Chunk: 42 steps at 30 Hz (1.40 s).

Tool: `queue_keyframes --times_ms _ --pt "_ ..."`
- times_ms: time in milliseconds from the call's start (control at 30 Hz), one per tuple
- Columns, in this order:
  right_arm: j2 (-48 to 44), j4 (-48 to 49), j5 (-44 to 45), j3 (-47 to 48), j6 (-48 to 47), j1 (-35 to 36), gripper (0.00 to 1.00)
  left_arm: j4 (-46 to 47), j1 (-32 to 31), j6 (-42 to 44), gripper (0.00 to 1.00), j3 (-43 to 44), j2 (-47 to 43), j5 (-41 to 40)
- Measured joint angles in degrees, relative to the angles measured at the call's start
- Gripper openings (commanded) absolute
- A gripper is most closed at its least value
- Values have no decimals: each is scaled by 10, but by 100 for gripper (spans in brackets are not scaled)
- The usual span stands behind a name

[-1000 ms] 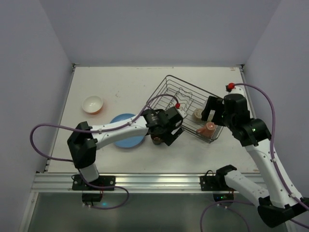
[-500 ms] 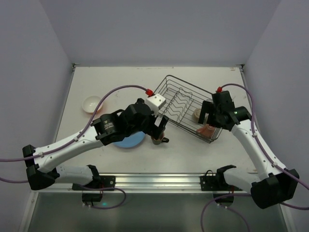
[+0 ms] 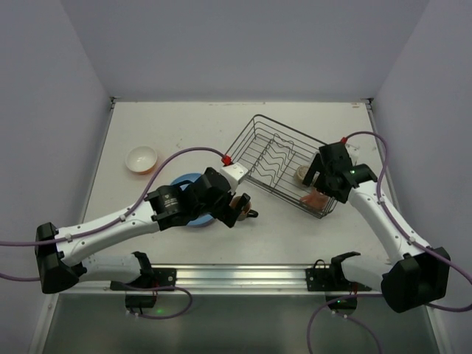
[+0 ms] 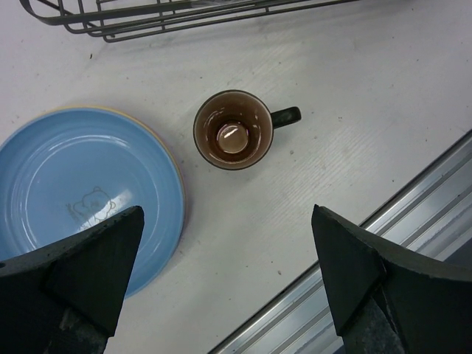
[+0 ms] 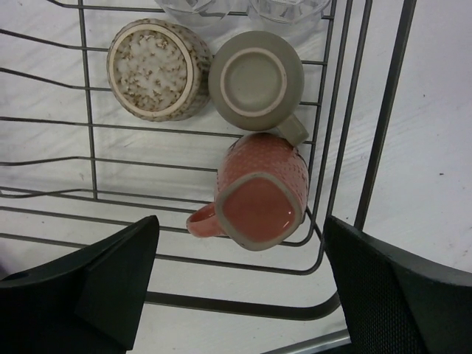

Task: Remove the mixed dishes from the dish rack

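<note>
L pincer (image 4: 227,217) backed off brown mug (image 4: 233,140), set on table (image 4: 354,110), released | R pincer (image 5: 240,221) released, over pink mug (image 5: 258,199) for grab

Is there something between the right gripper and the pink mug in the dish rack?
Nothing visible. The open right gripper hangs directly above the pink mug, which sits in a corner of the dish rack. The rack's side wires and a grey-green cup are close beside the mug, so one finger may meet them.
</note>
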Motion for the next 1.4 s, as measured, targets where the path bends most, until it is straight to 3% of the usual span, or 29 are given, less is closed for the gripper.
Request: queue_keyframes --times_ms 333,700,1067,1400 --pt "40 21 18 -17 47 0 92 14 0 1 100 -20 -12 10" --pt "74 45 31 -44 66 0 75 20 0 2 100 -34 -12 15" --pt "62 49 42 -49 70 0 33 26 0 2 100 -34 -12 15" --pt "45 49 38 -51 59 0 12 26 0 2 100 -34 -12 15"
